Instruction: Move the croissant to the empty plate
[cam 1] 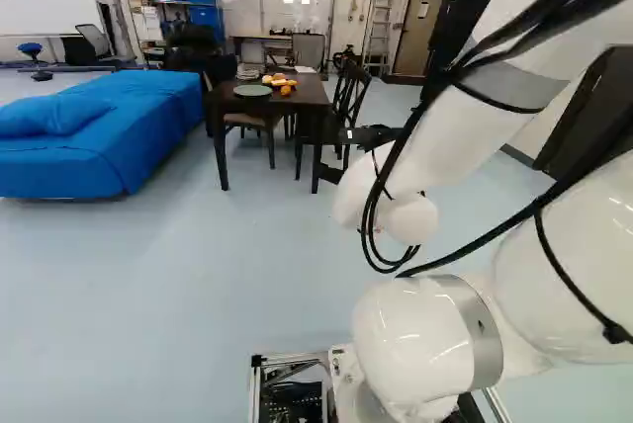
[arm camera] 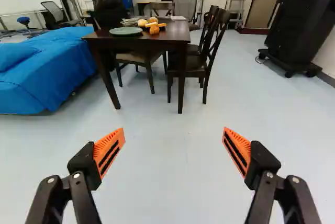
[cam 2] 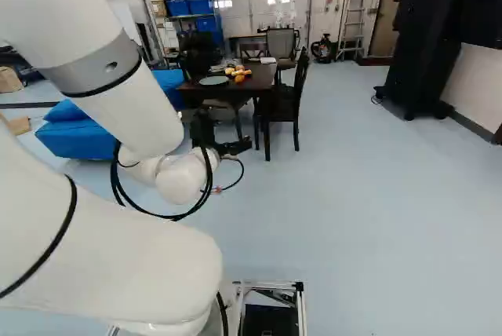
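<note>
Fingers (arm camera: pixel 108 149) spread wide, I hold nothing; bare air lies between my pads, well short of the dark table (arm camera: pixel 172 35). My croissant is up there, as best I can tell from this far one of the golden food pieces (arm camera: pixel 152 24) gathered just beside the green plate (arm camera: pixel 125 31), which looks to be the empty one. I expect it to be light, soft and flaky, with a crust that crumbles or dents if I squeeze like I would a tool. Best to take it across its thick middle, a pad on each flank, closing only until it stops slipping. Its tips would likely snap. Close neighbours could get nudged, so I should come down from above, slowly.
</note>
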Available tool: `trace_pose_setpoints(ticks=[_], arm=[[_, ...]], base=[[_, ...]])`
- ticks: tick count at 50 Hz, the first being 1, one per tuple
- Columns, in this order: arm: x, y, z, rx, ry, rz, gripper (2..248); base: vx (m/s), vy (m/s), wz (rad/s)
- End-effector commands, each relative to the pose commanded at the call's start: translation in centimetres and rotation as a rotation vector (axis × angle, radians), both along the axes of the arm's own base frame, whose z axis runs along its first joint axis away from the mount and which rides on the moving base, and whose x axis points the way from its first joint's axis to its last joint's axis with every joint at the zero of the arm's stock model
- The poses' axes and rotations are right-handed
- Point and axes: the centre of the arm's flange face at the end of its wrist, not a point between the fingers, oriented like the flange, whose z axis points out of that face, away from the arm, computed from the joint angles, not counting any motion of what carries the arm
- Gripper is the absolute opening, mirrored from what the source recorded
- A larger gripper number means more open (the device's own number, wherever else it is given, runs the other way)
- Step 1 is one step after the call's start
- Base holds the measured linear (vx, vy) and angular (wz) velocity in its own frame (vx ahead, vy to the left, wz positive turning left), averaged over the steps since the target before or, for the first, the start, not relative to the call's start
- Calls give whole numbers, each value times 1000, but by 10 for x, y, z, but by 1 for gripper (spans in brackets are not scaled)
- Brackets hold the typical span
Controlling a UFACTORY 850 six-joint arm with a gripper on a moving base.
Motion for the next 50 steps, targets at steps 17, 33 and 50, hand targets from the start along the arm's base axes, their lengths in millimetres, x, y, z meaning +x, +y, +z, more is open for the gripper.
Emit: trace_pose_setpoints(ticks=[17, 33, 50], arm=[[0, 0, 0, 0, 0, 0, 247], [0, 0, 0, 0, 0, 0, 247], [0, 0, 0, 0, 0, 0, 247]], base=[[0, 0, 0], [0, 0, 0], [0, -1, -9]])
